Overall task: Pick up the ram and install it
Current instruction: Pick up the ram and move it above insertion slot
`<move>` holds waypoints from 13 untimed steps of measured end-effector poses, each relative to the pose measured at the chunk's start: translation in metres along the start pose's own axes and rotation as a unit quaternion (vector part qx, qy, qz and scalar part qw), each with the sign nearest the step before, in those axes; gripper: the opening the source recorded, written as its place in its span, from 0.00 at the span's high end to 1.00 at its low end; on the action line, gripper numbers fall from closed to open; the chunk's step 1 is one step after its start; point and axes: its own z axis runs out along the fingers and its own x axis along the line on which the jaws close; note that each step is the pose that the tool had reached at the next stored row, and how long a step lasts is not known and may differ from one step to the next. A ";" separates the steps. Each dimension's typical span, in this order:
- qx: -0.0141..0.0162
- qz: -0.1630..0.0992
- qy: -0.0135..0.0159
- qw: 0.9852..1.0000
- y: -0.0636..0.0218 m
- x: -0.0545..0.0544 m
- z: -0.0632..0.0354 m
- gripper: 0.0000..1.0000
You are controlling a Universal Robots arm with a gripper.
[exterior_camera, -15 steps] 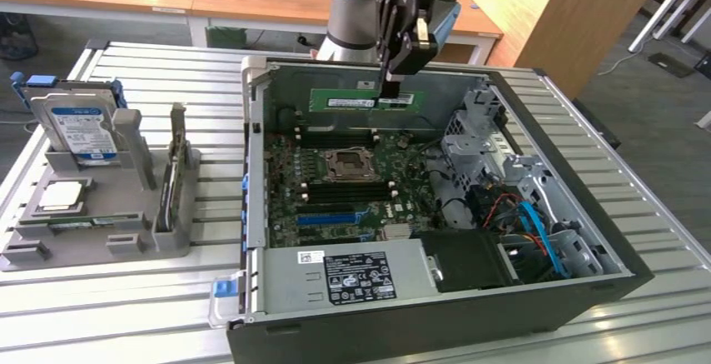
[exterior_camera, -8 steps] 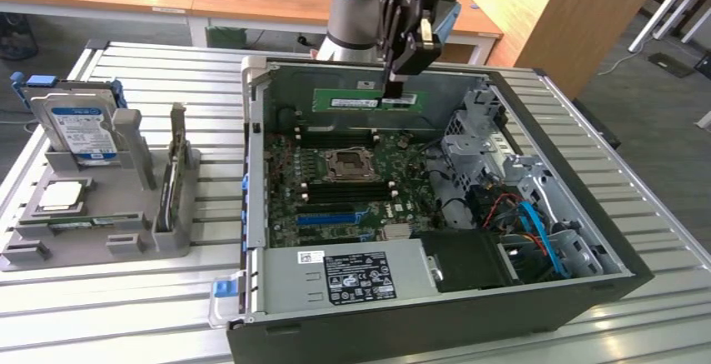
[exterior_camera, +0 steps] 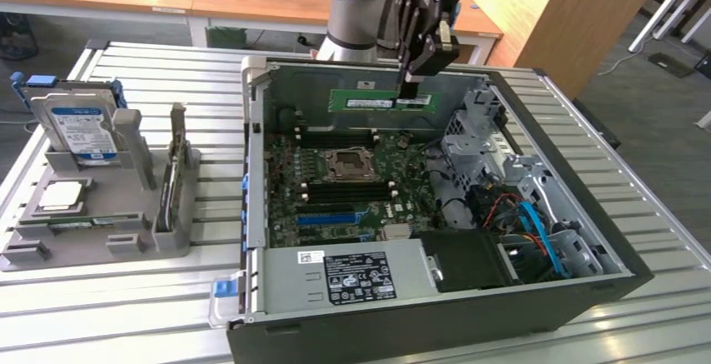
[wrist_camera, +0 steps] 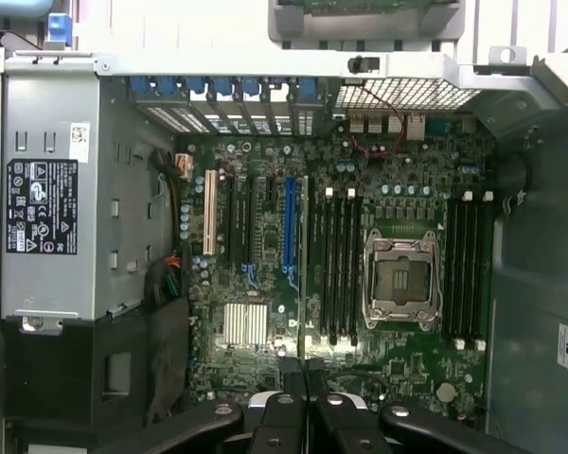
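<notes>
The ram (exterior_camera: 384, 100) is a long green stick with a white sticker. It hangs level over the far end of the open computer case (exterior_camera: 589, 297), above the motherboard (exterior_camera: 333, 185). My gripper (exterior_camera: 408, 92) is shut on its upper edge near one end. In the wrist view the ram (wrist_camera: 305, 274) shows edge-on as a thin line running out from my gripper (wrist_camera: 303, 380). It lies beside the black memory slots (wrist_camera: 336, 265), with the empty processor socket (wrist_camera: 400, 279) further over.
A grey fixture (exterior_camera: 122, 243) at the exterior view's left carries a blue-labelled hard drive (exterior_camera: 83, 127) and a silver-topped processor chip (exterior_camera: 65, 196). Inside the case are the power supply (exterior_camera: 345, 276), a drive cage (exterior_camera: 478, 143) and blue cables (exterior_camera: 534, 222). Wooden desks stand behind.
</notes>
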 end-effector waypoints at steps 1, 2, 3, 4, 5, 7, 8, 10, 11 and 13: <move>0.000 0.000 0.000 1.000 0.0000 0.000 0.0000 0.88; 0.000 0.000 0.000 1.000 0.0000 0.000 0.0000 0.88; 0.000 0.000 0.000 1.000 0.0000 0.000 0.0002 0.88; 0.000 0.000 -0.001 1.000 0.0001 0.000 0.0007 0.88; 0.000 0.000 -0.004 1.000 0.0001 0.000 0.0011 0.88; 0.000 0.000 -0.006 1.000 0.0001 0.000 0.0021 0.88; 0.000 0.000 -0.007 1.000 0.0000 0.000 0.0027 0.88; 0.000 0.001 -0.010 1.000 0.0001 0.000 0.0039 0.88; 0.000 0.001 -0.010 1.000 0.0000 0.000 0.0046 0.88; 0.000 0.003 -0.011 1.000 0.0001 0.000 0.0058 0.88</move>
